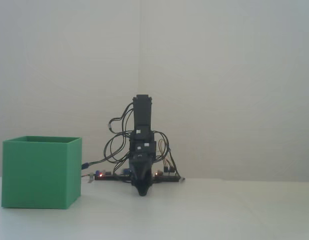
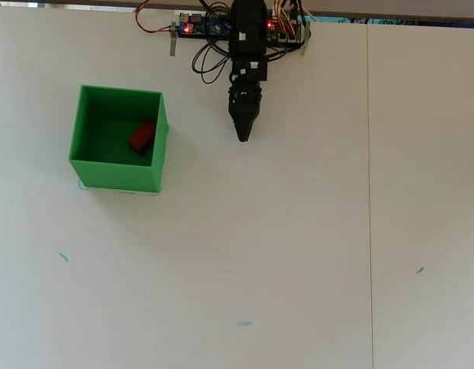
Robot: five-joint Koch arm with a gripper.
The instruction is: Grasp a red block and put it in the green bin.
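The green bin [image 1: 41,172] stands left of the folded arm [image 1: 143,150], tool [image 1: 142,192] pointing down

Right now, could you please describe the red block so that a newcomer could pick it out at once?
In the overhead view, find the green bin on the table's left side, left of the gripper. The red block lies inside it, near the right wall. It is the only red thing in the bin, and far smaller than it.
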